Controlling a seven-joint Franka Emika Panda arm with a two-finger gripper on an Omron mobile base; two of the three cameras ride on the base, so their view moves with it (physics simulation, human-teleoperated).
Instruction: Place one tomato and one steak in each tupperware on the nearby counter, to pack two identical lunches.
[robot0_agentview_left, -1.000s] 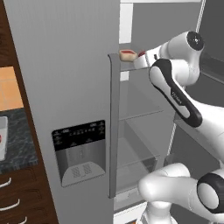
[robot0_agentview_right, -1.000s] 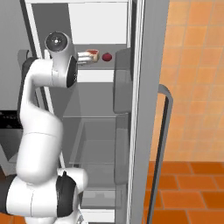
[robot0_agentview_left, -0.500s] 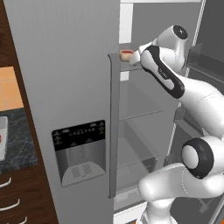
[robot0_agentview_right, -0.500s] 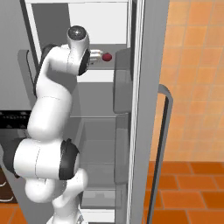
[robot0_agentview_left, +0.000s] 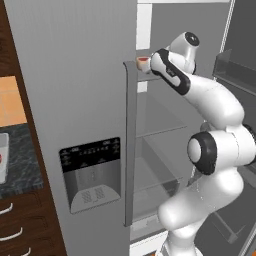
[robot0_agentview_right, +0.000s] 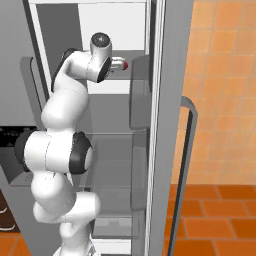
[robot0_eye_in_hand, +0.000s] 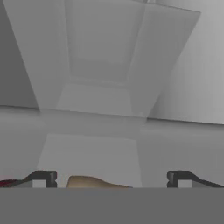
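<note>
**Arm reaching into the fridge's upper shelf, hand wide and empty**

In the left base view, you see the arm (robot0_agentview_left: 210, 130) rising from the lower right and bending into the open fridge (robot0_agentview_left: 90, 100). Its wrist sits at the upper shelf, beside a steak (robot0_agentview_left: 143, 62), reddish with a pale rim. At the far left edge, a strip of the speckled bench (robot0_agentview_left: 17, 160) shows over dark drawers.

In the right base view, your arm reaches from the lower left up to the same shelf. Just past the wrist you see the pale fingers (robot0_agentview_right: 118, 61) and, beside them, a red tomato (robot0_agentview_right: 125, 65) near the door bin.

In the hand view, your hand (robot0_eye_in_hand: 111, 178) stands wide, the two dark fingertips (robot0_eye_in_hand: 43, 177) well apart with nothing held between them. The tan steak (robot0_eye_in_hand: 94, 182) lies low between the tips, and a red sliver, likely the tomato (robot0_eye_in_hand: 8, 182), shows at the left edge.
</note>
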